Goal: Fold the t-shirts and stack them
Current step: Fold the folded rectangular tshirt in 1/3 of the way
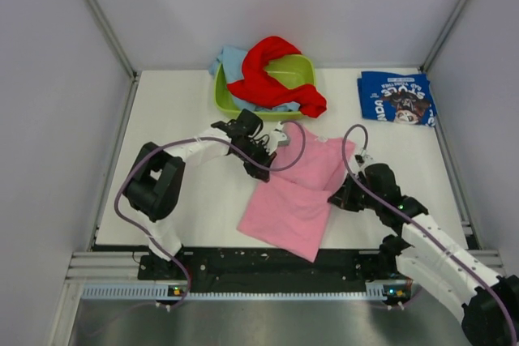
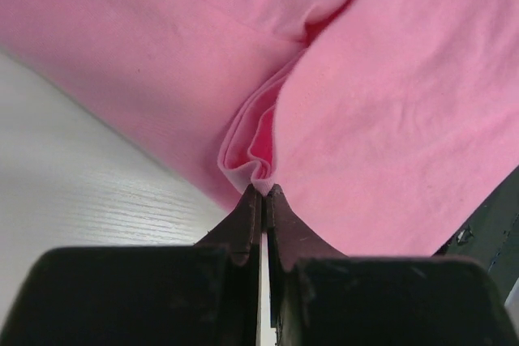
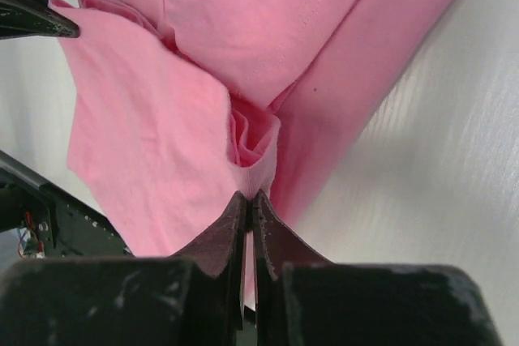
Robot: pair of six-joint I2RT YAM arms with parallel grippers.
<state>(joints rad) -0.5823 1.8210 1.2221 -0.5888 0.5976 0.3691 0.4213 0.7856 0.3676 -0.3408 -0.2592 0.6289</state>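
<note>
White table (image 1: 174,119) has the pink t-shirt (image 1: 296,200) mid-surface with the left gripper (image 2: 261,194) and right gripper (image 3: 248,197) both pinched on bunched edges, so honestly those thin folds could slip out if they pull apart unevenly.

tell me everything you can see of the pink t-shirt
The pink t-shirt is plain soft cloth, no print showing, lying rumpled and partly doubled over on the white table between the arms. The left gripper is shut on a bunched fold at its far left edge, the right gripper on another fold at its right edge.
</note>
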